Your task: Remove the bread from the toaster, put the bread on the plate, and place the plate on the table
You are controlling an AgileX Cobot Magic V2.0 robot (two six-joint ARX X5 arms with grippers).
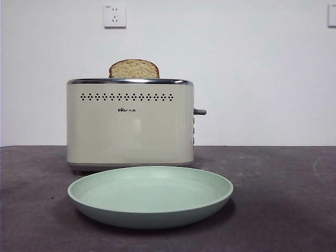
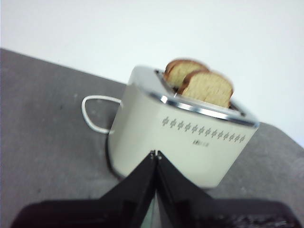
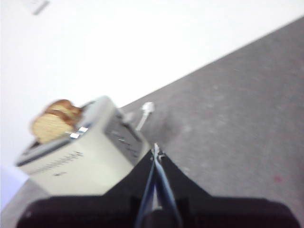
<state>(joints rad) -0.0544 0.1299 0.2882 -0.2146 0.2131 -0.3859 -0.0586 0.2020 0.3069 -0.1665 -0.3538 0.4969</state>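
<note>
Jaws closed, both | two slices in toaster (image 1: 130,123) | one plate (image 1: 150,197)

A bare test bench, not a home kitchen. Behind the toaster (image 1: 130,123) rises a blank white wall (image 1: 252,68) with a socket (image 1: 115,16) above; the table (image 1: 283,199) beneath is scuffed grey.

Bread (image 1: 134,69): tan speckled slice, brown crust, upright in the toaster (image 1: 130,123) slot. Toaster: cream, chrome-rimmed, standing mid-table (image 1: 283,199). Plate (image 1: 150,196): pale mint-green, empty, flat on the table just in front of the toaster, toward the near edge.
</note>
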